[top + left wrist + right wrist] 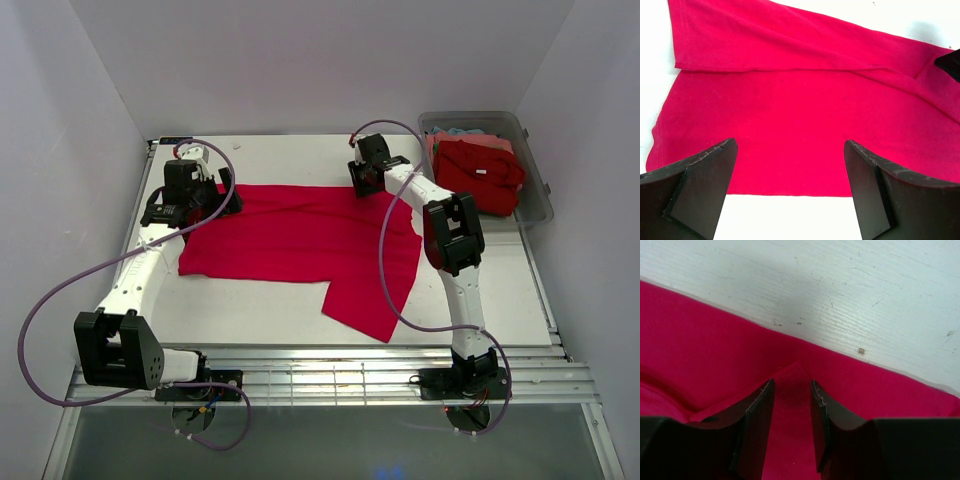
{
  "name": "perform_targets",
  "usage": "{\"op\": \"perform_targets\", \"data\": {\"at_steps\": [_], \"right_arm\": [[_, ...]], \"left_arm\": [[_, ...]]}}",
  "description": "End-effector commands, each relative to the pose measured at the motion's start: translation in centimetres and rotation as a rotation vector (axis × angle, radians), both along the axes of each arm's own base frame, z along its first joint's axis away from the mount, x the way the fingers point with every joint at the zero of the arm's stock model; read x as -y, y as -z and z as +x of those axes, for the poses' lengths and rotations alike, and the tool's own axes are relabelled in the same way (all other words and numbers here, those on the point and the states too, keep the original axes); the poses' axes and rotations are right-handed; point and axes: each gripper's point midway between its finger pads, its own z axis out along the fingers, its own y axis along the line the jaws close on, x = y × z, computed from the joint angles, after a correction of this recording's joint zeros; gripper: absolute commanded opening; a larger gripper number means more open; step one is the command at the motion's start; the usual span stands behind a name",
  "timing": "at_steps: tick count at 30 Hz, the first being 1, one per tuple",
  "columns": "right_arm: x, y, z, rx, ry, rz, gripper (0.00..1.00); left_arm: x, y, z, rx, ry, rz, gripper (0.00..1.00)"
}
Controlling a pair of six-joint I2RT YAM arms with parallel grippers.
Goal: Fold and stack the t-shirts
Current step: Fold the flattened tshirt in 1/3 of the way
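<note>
Only the overhead view shows the one clear bin (540,205) and its red clothes pile (482,172). One red t-shirt (300,235) lies left of the bin on the counter (260,310), partly folded over. The left fingers (705,185) gape wide. The right fingers (757,415) narrowly straddle a raised crease, and I cannot tell whether they grip it.

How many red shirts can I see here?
2: a spread shirt on the table, a bunched shirt in the bin; others may hide beneath it.
</note>
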Motion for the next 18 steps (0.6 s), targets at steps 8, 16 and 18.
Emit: {"op": "perform_targets", "data": {"at_steps": [8,16,18], "right_arm": [[0.18,1.72,0.24,-0.027,0.002,0.006,0.38],[0.24,1.67,0.69,-0.022,0.006,0.016,0.23],[0.2,1.05,0.81,-0.008,0.004,0.015,0.2]], "left_arm": [[0.01,-2.28,0.64,0.071,-0.001,-0.001,0.98],[0.01,-2.08,0.45,0.067,0.001,0.0,0.98],[0.03,-2.07,0.41,0.066,0.002,-0.001,0.98]]}}
